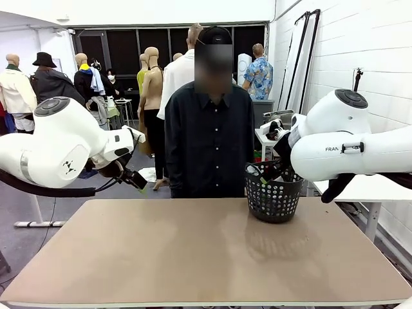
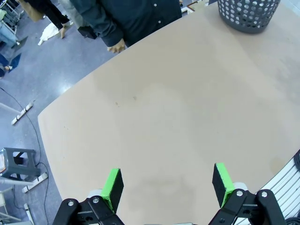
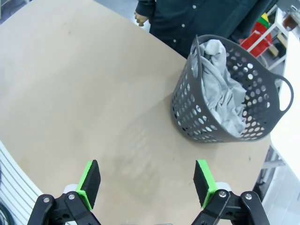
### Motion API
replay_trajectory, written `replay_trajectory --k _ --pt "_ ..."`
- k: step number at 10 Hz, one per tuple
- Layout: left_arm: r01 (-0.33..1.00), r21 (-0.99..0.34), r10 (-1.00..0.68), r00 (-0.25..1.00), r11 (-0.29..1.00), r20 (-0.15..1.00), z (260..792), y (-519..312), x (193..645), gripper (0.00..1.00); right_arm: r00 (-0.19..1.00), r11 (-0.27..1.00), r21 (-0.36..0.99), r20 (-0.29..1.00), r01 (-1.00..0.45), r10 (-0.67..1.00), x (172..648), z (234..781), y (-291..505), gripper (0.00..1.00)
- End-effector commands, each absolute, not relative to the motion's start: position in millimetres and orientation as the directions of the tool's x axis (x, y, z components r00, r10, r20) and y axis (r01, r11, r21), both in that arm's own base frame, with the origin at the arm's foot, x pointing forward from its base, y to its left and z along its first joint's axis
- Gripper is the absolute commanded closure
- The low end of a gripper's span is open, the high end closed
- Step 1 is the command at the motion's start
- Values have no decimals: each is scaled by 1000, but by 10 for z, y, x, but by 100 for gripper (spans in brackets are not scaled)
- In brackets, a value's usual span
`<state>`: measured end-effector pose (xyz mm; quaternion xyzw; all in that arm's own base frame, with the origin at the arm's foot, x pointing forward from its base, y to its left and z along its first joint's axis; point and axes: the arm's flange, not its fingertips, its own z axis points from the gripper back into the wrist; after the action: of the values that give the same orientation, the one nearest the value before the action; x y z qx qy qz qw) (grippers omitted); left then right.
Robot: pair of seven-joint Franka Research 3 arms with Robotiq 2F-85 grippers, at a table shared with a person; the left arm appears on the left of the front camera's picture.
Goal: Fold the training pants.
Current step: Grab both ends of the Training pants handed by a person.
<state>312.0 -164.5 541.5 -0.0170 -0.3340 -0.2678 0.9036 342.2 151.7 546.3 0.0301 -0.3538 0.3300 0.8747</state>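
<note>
Fingers apart on left gripper point(image 2: 166, 180) and right gripper point(image 3: 146, 180) — tug the light-grey fabric training pants point(image 3: 220, 98) carelessly and the two-o'clock black mesh basket point(image 3: 187, 117) may tip.

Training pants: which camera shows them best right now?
The right wrist view: it looks down into the black mesh basket, where the light-grey training pants lie crumpled. The front view sees that basket side-on, and the left wrist view catches its outer wall; I can't make out the pants in either.
</note>
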Motion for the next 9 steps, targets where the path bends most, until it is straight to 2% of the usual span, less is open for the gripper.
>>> replay_trajectory --k 1,5,6,9 --pt "484 126 -451 645 866 617 5421 -1666 3034 0 526 770 -165 642 -617 558 3420 5507 1526 0" --pt "449 141 -430 648 882 629 5460 -1698 3017 0 526 777 -179 642 -604 557 3406 5540 1511 0" --pt "496 156 -474 620 854 625 5493 -1661 3048 0 529 780 -183 642 -598 555 3451 5445 1513 0" --pt "496 156 -474 620 854 625 5493 -1661 3048 0 522 780 -184 650 -597 553 3400 5557 1514 0"
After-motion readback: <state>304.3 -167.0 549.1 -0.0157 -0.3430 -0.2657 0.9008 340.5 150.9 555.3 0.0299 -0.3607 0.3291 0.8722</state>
